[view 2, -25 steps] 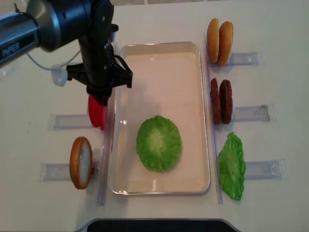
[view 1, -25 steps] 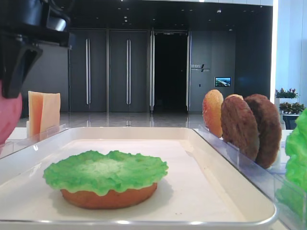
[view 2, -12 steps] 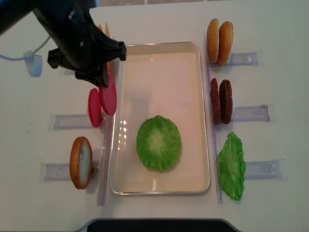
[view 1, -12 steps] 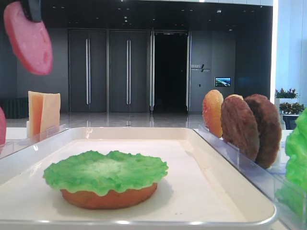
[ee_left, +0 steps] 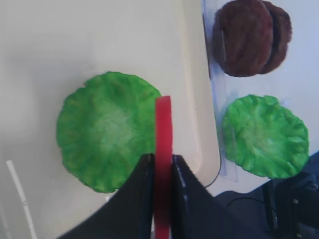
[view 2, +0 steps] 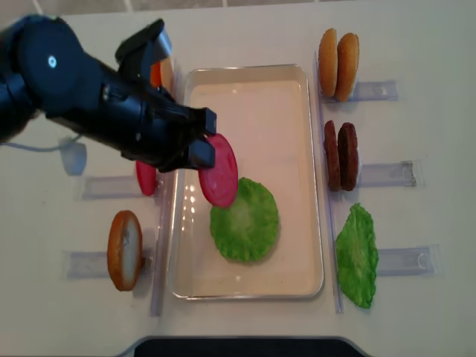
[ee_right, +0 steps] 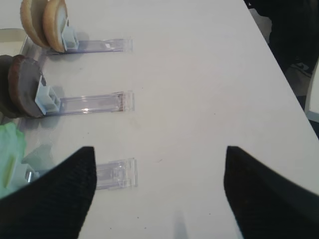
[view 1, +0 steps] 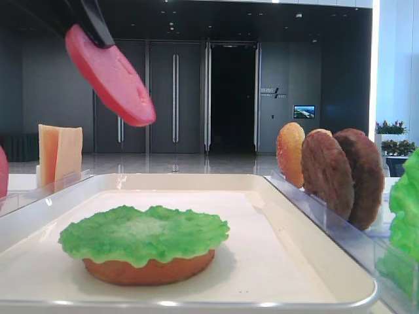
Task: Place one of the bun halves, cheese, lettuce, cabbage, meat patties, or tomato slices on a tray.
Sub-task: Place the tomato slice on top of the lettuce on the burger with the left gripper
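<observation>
Carrying a tomato slice [view 2: 219, 170] over the tray [view 2: 294, 74], the left end effector [ee_left: 162, 172] is clamped shut on the slice's edge, w/ the disc hanging tilted above the tray's left part. Wrist view shows it edge-on, its lower rim just over the lettuce [view 2: 245, 219], which lies on a bun half [view 1: 149, 269] near the tray's front.

To do this step well, I'd judge: shift the slice right & toward the lettuce centre, tip it flatter before lowering, then let go only once it's nearly resting. Dropped on edge it'd likely roll or slide off the ruffled leaf. Keep the arm's bulk off the tray's left rim on the way down.

Right end effector [ee_right: 158, 191] hovers over bare table [view 2: 416, 44] on the far right, fingers wide apart, holding nothing.

Around: another tomato slice [view 2: 146, 178] stands in its clear holder [view 2: 104, 186] left of the tray, close under the arm, so it could get clipped. Cheese [view 1: 59, 154] stands behind it. A bun [view 2: 124, 250] stands front left. Right of the tray: two buns [view 2: 338, 65], patties [view 2: 340, 156] & a spare lettuce leaf [view 2: 357, 256], all clear of the path.
</observation>
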